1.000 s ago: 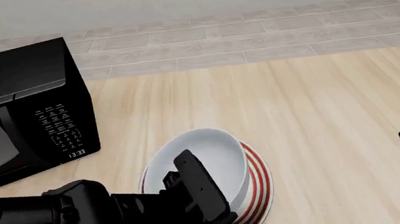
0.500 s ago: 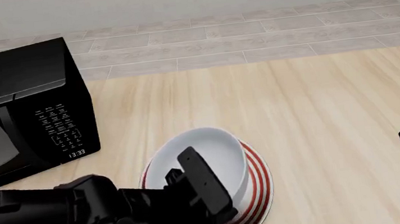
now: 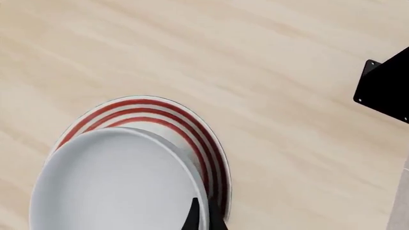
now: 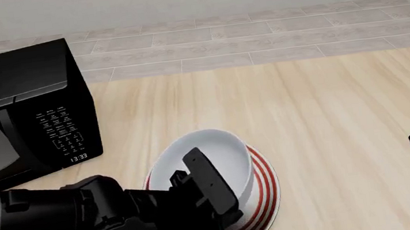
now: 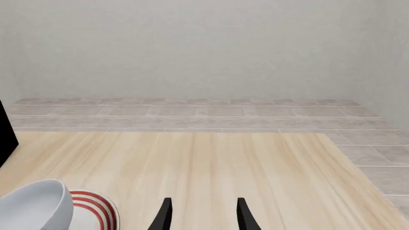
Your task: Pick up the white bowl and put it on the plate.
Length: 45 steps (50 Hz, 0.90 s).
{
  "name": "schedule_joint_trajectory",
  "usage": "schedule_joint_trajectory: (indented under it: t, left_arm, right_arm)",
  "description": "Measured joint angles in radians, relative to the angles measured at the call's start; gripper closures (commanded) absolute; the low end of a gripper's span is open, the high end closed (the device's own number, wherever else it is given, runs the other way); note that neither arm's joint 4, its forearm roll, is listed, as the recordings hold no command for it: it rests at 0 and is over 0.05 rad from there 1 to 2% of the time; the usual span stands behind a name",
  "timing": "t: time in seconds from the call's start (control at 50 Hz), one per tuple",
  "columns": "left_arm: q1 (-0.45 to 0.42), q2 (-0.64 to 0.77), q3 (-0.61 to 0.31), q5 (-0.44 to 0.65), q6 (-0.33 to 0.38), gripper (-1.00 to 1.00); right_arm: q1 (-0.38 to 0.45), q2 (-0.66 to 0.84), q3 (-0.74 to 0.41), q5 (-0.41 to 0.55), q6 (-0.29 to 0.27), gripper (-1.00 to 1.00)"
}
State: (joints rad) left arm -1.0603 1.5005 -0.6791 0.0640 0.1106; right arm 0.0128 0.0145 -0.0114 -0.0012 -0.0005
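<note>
A: Start nearest us — what is different about the left gripper (image 4: 213, 198)?

B: Since a second ago the left arm has slid in a little further over the near side of the plate (image 4: 266, 184), and the white bowl (image 4: 208, 161) has settled slightly. The jaws look pinched on the bowl's near rim — in the left wrist view two dark tips sit either side of that rim.

A: So where is the bowl now?

B: On the plate, leaning toward its left side, so the red rings show only on the right. I judge the placing nearly done; what remains is to let go and back off.

A: And the right gripper (image 5: 202, 215)?

B: Well to the right of the plate, low over the desk (image 4: 329, 112), jaws spread and holding nothing.

A: Anything beyond the plate?

B: The microwave (image 4: 23, 109) stands to the plate's left and further back.

A: What can't you make out?

B: The left arm hides the near part of bowl and plate in the front view, so I cannot tell whether the bowl's base sits flat or is tilted.
</note>
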Motion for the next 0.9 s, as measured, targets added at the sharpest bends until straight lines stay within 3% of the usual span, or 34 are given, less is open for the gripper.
schedule_joint_trajectory:
  t: [0.04,0.06,0.9]
  left_arm:
    - [0.000,0.000,0.000,0.000,0.000,1.00]
    - [0.000,0.000,0.000,0.000,0.000,-1.00]
    - [-0.001,-0.020,-0.010,0.037,0.002,-1.00]
  right_arm:
    - [0.000,0.000,0.000,0.000,0.000,-1.00]
    - [0.000,0.000,0.000,0.000,0.000,-1.00]
    - [0.001,0.002,-0.002,0.000,0.000,-1.00]
